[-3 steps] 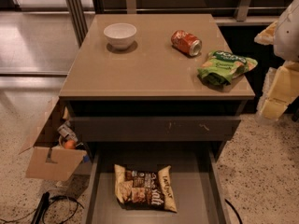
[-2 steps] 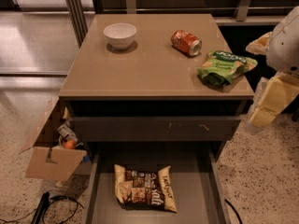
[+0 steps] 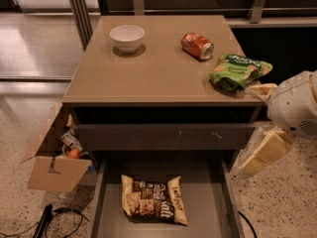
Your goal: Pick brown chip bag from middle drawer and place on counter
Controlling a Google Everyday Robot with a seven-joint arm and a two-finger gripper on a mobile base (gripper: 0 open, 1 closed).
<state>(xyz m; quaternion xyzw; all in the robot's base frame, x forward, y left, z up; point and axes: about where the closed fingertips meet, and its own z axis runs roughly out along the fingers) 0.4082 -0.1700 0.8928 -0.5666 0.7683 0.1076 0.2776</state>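
Brown chip bag [image 3: 153, 206] in middle drawer [image 3: 210, 209]; gripper [image 3: 262, 155] beside drawer, state unclear; green bag [image 3: 237, 72] on counter [image 3: 158, 71].

The white arm enters at the right edge, mid-height, its claw [image 3: 253, 128] pointing left, cream fingers spread apart.

White bowl [image 3: 127, 36]; tipped orange can [image 3: 197, 45]; green snack bag [image 3: 239, 71]; cardboard box [image 3: 54, 170]

Crinkly brown chip bag [image 3: 153, 206], glossy counter [image 3: 163, 68], plastic hand [image 3: 260, 155] at right
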